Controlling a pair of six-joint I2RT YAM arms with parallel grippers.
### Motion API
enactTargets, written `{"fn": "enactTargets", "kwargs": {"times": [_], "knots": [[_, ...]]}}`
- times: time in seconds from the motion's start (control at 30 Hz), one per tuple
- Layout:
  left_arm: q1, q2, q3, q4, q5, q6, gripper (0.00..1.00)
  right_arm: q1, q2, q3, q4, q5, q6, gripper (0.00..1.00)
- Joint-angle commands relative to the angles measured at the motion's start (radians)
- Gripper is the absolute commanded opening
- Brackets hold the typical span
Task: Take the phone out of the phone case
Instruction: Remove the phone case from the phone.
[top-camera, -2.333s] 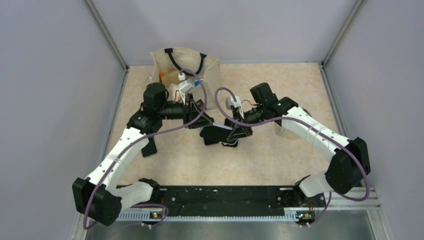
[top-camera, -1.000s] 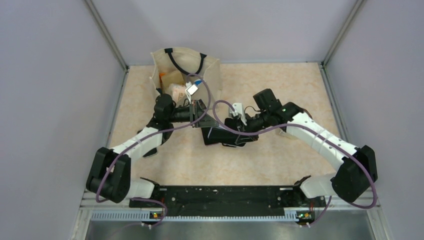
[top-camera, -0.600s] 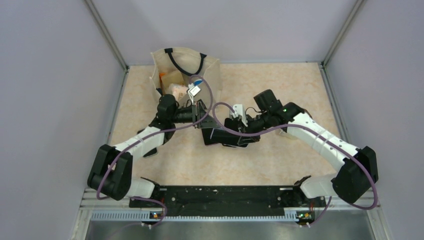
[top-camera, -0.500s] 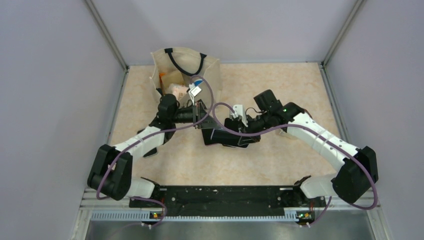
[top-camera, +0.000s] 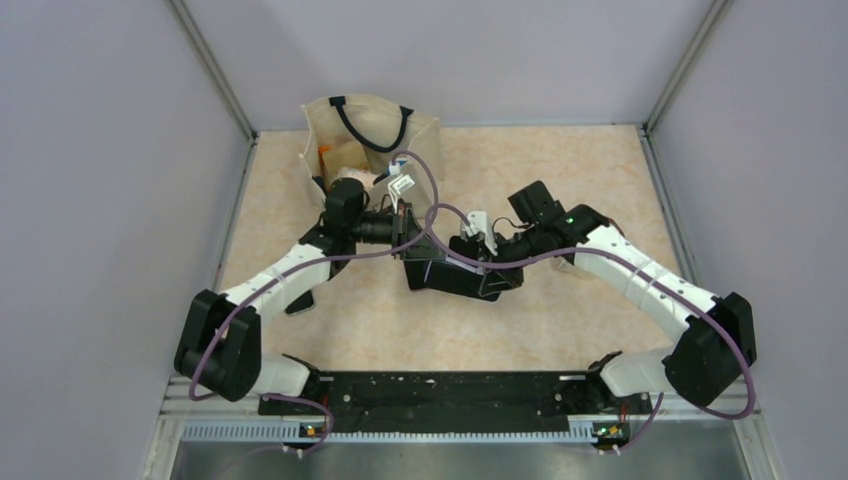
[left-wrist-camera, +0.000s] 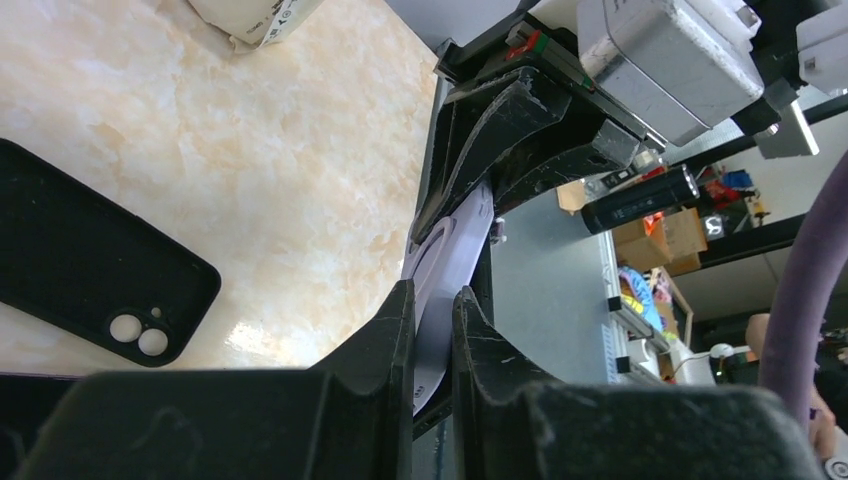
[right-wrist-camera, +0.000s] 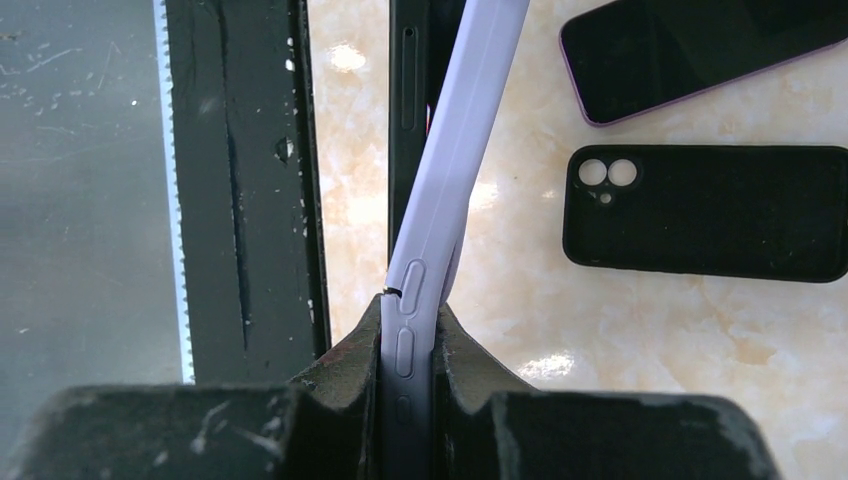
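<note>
White-shelled with black joints, both arms stretch forward and bend inward to meet over the middle of the worktop (top-camera: 560, 170), wrists low, the left nearly level and the right slanting down, facing each other. The left tool (left-wrist-camera: 432, 300) is pinched almost shut on one end of the lilac case (left-wrist-camera: 445, 270). The right tool (right-wrist-camera: 408, 320) is closed just as tightly on the opposite end, its fingers (right-wrist-camera: 470, 380) clamping the edge that carries the button bumps. The case hangs between them clear of the surface, turned edge-up in the right wrist view. The phone (top-camera: 450, 275) sits in it, its dark face upward in the top view, and whether any corner has come free I cannot tell. On the worktop beyond lie a black case (right-wrist-camera: 700, 215), open side up with two lens holes, and just beside it a second phone (right-wrist-camera: 690, 50) with a purple rim. A cream bag (top-camera: 370, 125) with black handles stands at the back, close behind the left wrist. The worktop is pale beige marbled stone, walled by plain grey panels, with a black rail (top-camera: 440, 390) along the near edge.
</note>
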Motion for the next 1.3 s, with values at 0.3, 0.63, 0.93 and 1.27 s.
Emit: {"fn": "enactTargets", "kwargs": {"times": [0.3,0.63,0.93,1.27], "knots": [[-0.086,0.095,0.056,-0.117,-0.214,0.258,0.00,0.045,-0.032,0.082,0.284,-0.395,0.000,0.00],[-0.097,0.138,0.075,-0.098,-0.218,0.316,0.00,0.045,-0.038,0.080,0.287,-0.435,0.013,0.00],[-0.100,0.115,0.088,-0.177,-0.183,0.442,0.00,0.036,-0.048,0.066,0.289,-0.412,0.013,0.00],[-0.064,-0.016,0.196,-0.713,-0.161,0.940,0.32,-0.077,-0.076,0.021,0.296,-0.420,0.022,0.00]]}}
